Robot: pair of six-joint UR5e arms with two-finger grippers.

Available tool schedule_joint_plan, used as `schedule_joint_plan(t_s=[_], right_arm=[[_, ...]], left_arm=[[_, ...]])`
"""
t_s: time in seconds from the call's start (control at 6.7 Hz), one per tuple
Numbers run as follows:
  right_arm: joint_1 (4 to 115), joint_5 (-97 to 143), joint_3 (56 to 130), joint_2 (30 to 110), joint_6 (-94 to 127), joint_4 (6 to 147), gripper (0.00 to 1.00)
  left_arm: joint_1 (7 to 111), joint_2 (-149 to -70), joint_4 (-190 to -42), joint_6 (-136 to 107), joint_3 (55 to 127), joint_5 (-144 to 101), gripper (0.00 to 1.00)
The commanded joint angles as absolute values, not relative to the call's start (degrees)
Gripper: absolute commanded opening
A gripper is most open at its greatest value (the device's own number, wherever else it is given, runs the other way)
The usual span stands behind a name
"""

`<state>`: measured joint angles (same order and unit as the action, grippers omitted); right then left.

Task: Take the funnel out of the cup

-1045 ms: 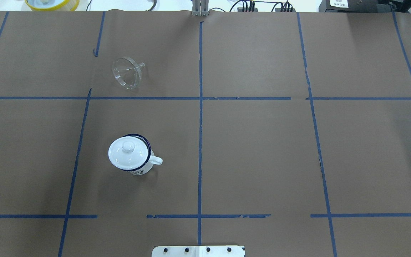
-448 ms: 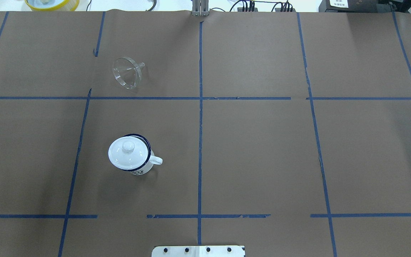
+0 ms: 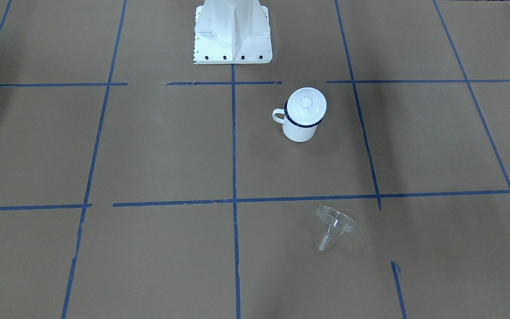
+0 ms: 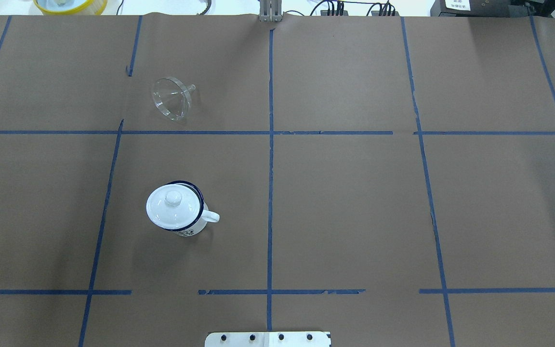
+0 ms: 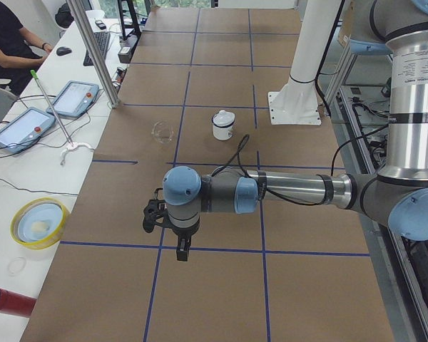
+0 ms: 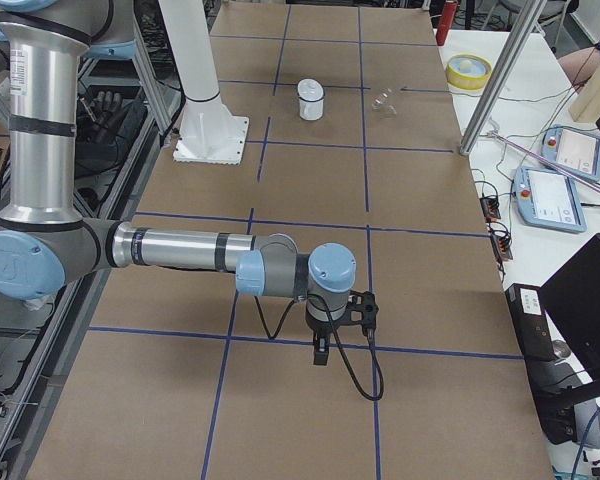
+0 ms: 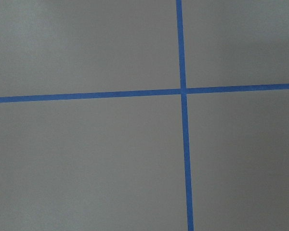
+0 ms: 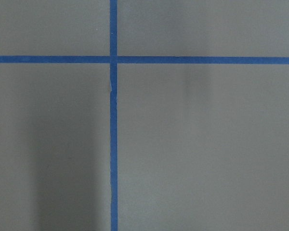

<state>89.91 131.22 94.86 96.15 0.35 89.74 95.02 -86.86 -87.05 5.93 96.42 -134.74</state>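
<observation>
The left arm (image 5: 292,191) held its forearm level toward 9 o'clock in the left side view, with the left gripper (image 5: 182,251) hanging from the wrist toward 6 o'clock. In the right side view the right arm (image 6: 180,248) reached level toward 3 o'clock, and the right gripper (image 6: 321,352) pointed to 6 o'clock. How either gripper's jaws stood could not be told.

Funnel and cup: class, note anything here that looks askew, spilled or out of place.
The funnel lies tipped on its side on the table, apart from the cup. The cup stands upright, its lid on. No spill shows.
</observation>
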Motion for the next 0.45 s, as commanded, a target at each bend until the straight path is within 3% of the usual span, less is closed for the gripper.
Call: schedule_joint_plan(t_s=[0.0, 0.3], right_arm=[[89.9, 131.2, 94.9, 96.2, 0.4, 89.7, 1.00], [89.9, 131.2, 94.9, 96.2, 0.4, 89.7, 1.00]], left_arm=[[95.0, -86.8, -86.9, 5.9, 96.8, -134.7, 1.00], [95.0, -86.8, -86.9, 5.9, 96.9, -134.7, 1.00]])
